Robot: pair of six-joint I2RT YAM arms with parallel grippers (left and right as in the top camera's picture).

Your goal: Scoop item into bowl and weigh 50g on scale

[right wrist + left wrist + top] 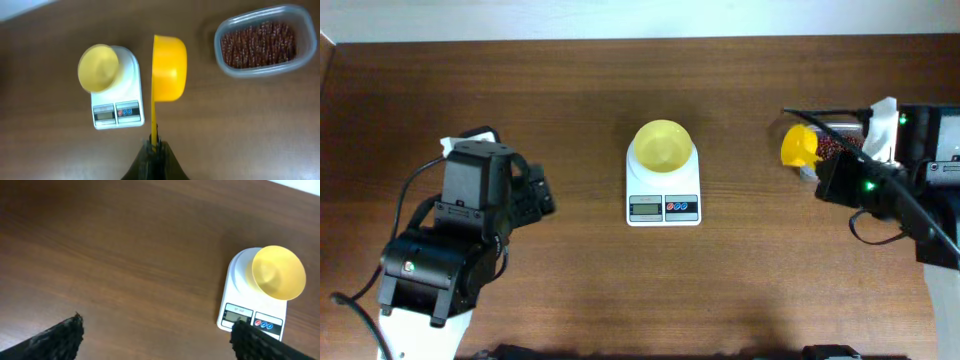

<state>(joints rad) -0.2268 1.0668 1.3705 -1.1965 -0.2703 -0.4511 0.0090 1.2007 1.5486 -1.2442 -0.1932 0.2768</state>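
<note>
Beans (260, 42) fill the clear container (220, 57) at the right of the table (570, 90). The pale yellow bowl (661, 146) sits empty on the white scale (664, 208) at mid-table. Right gripper (154, 146) pinches the handle of the yellow scoop (169, 60), its cup turned on edge beside the container. Left gripper (157, 330) hangs over the table left of the scale, fingers spread wide.

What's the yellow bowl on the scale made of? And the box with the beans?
The bowl looks like plastic: even pale yellow, smooth, softly shiny. The box is probably clear plastic, since the beans show through its wall.
</note>
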